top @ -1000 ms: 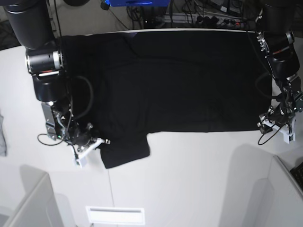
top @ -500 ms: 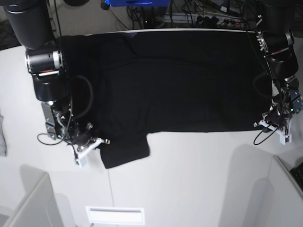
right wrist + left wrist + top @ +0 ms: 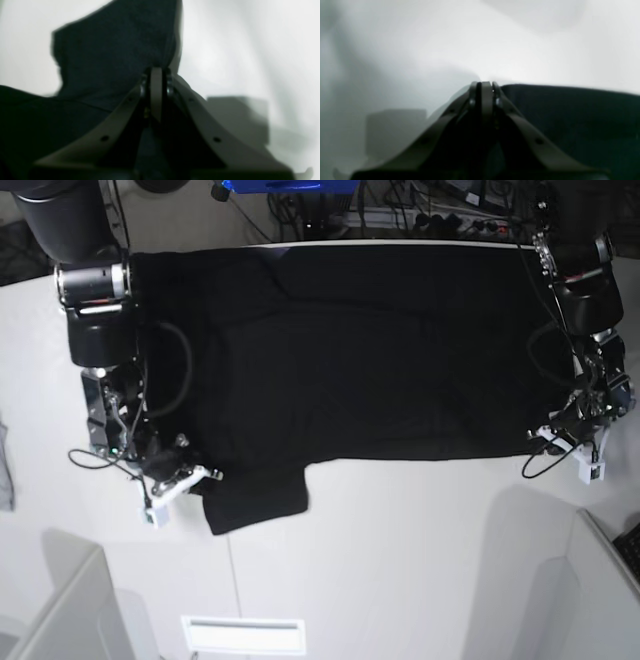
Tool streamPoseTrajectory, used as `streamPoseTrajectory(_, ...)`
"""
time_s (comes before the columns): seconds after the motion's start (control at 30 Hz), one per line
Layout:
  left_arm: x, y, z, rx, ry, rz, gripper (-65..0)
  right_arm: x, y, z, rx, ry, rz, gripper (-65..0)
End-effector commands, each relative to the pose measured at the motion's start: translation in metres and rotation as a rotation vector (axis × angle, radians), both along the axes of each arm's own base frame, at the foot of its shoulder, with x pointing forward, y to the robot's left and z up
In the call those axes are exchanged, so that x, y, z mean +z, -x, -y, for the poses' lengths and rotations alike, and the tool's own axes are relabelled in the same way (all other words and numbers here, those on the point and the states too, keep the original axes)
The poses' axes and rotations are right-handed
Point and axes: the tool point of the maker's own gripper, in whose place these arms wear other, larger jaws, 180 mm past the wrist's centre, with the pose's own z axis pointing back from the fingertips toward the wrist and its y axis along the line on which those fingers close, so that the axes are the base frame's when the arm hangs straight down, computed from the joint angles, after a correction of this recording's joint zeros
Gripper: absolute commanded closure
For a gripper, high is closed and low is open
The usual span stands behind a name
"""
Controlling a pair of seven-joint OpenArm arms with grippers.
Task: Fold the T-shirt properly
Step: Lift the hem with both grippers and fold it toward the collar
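Both grippers, left gripper [image 3: 485,86] and right gripper [image 3: 156,71], pinch the large black cloth T-shirt [image 3: 370,350] closed; uneven pulling risks skewing the fold.

Both arms are built from fat black cylindrical segments, each with a bright silver band at one joint, and thin black cables loop loosely down alongside them. Lower down the wrists turn busier — exposed metal brackets, small fittings, wiring. The left claw [image 3: 562,438] and the right claw [image 3: 180,480] both end in white plastic pieces. Up close, the fingers [image 3: 486,92] look dull olive-grey, tapering to narrow tips, with small round screws — and dark holes further back.
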Motion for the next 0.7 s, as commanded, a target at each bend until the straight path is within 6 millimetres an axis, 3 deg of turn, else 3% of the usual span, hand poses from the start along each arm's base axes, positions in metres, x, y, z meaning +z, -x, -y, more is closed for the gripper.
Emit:
streamPoseTrajectory(0.0, 0.027, -0.014, -0.011, -0.007, -0.035, 0.067, 0.0, 0.03, -0.021, 0.008, -0.018, -0.006, 0.088, 0.0)
streamPoseTrajectory(0.1, 0.035, -0.015, -0.01, -0.016, -0.051, 0.088, 0.0, 0.032, -0.021, 0.01, -0.022, -0.007, 0.095, 0.0)
streamPoseTrajectory(0.3, 0.057, 0.001, -0.032, 0.041, -0.083, 0.16, 0.0, 0.029, -0.014, 0.018, -0.012, 0.011, 0.066, 0.0)
streamPoseTrajectory(0.67, 0.075, 0.005, -0.022, 0.017, -0.062, 0.199, 0.0, 0.038, -0.001, 0.005, 0.019, 0.008, 0.116, 0.0)
